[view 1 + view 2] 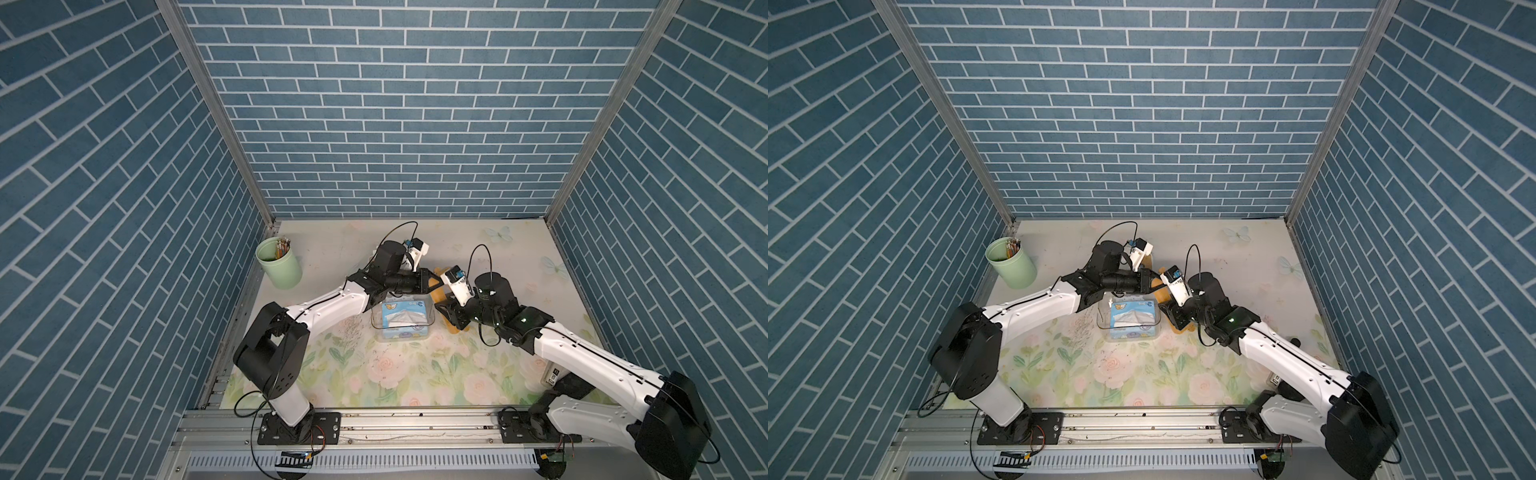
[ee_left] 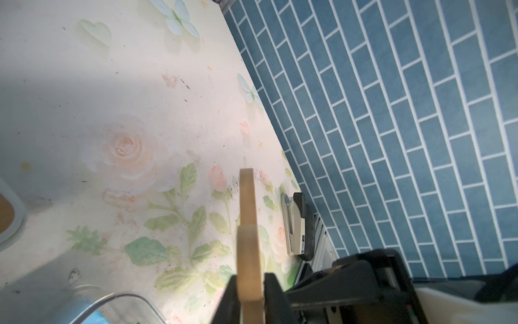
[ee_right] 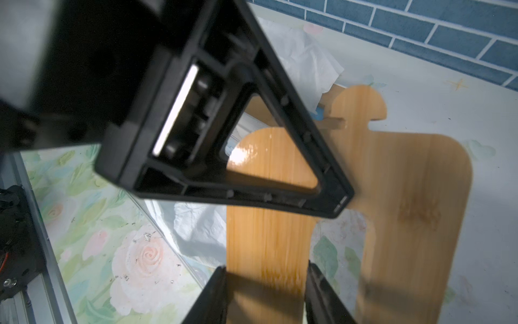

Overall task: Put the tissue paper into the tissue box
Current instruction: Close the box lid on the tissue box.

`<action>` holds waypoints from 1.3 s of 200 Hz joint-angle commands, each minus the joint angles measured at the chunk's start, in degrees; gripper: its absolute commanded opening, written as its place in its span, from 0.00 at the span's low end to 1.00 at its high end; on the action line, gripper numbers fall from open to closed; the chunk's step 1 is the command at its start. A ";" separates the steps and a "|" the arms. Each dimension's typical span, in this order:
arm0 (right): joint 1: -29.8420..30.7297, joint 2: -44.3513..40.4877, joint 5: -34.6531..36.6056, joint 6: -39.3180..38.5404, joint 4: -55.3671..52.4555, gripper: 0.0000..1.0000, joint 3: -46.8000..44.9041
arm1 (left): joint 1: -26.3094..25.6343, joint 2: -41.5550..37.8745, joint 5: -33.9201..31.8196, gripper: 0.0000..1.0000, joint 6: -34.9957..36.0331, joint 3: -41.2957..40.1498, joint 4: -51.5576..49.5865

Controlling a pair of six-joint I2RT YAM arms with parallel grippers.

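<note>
Left end effector (image 2: pixel 250 280) clamps lid (image 2: pixel 246 218) edge; right end effector (image 3: pixel 266 280) grips same lid, just right of box (image 1: pixel 375 320). Tissue (image 1: pixel 405 319) sits inside box, mid-scene. Best handling: keep lid level, lower squarely.

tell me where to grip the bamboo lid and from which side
Pinch the bamboo lid across its thin faces at an edge, coming in edge-on, as the left gripper does: it is a flat, thin board. Its narrow strip also fits between jaws across its width, where the right gripper straddles it.
</note>
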 commanded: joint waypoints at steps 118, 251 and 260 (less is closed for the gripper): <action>-14.09 -9.28 -16.86 29.36 8.92 0.90 0.74 | 11.81 -26.94 -12.35 0.00 -18.20 -17.37 17.87; -7.61 0.46 -25.07 59.10 57.97 0.60 -7.40 | 14.32 -35.71 -5.94 0.00 -34.37 -25.00 34.03; -7.53 0.97 -24.55 60.99 60.84 0.53 -8.04 | 14.25 -35.63 -6.03 0.00 -34.75 -25.82 35.29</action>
